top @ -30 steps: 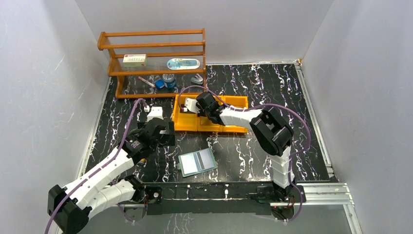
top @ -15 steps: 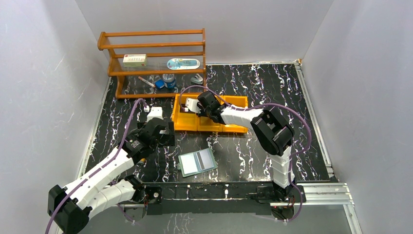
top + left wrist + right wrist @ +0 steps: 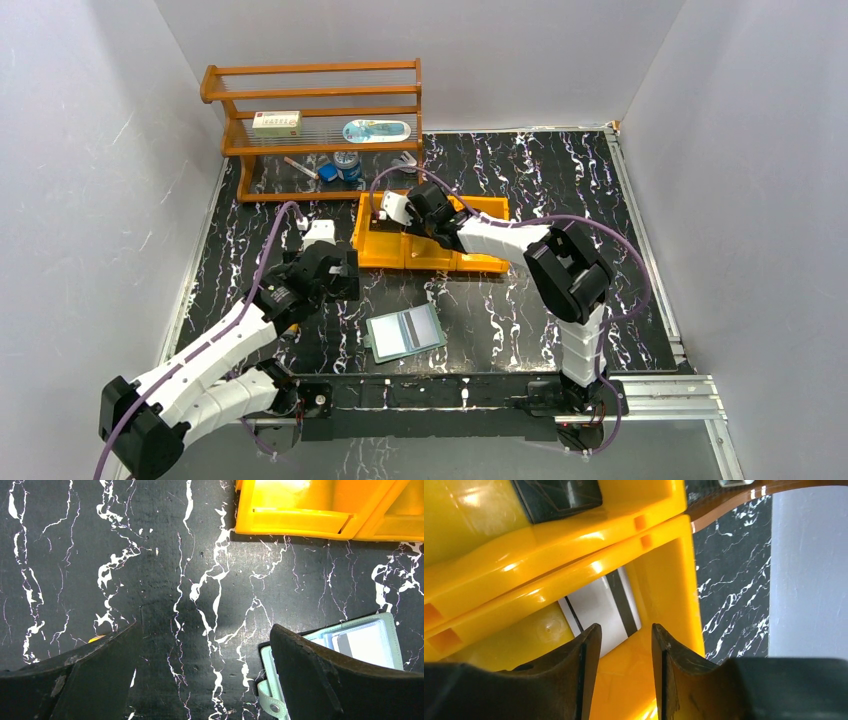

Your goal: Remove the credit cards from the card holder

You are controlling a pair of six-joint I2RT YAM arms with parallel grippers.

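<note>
Gripper [image 3: 205, 626] on L arm is hovering over black marbled table [image 3: 500, 300], pincer spread wide w/ nothing between the fingers, bare tabletop showing through the gap.

Just to its right, card holder [image 3: 405, 332] is lying open and flat on the table near the front edge, pale inner pockets facing up. In L wrist view its corner is peeking out from behind the R-hand finger [image 3: 325, 680]. Something grey is showing in one pocket, but cannot tell if that is a card.

Further back and to the right, orange tray [image 3: 440, 262] is sitting on the table, well apart from the holder.

R arm is reaching across to the tray's L end, its gripper [image 3: 626, 626] pointing down into it. Pincer is standing part open, a narrow gap, gripping nothing. Seen through that gap, silver-grey card [image 3: 599, 605] w/ a dark stripe is lying on the floor of one compartment, clear of both fingers. Black card [image 3: 556, 495] is lying in the compartment next to it, beyond a divider wall.
</note>
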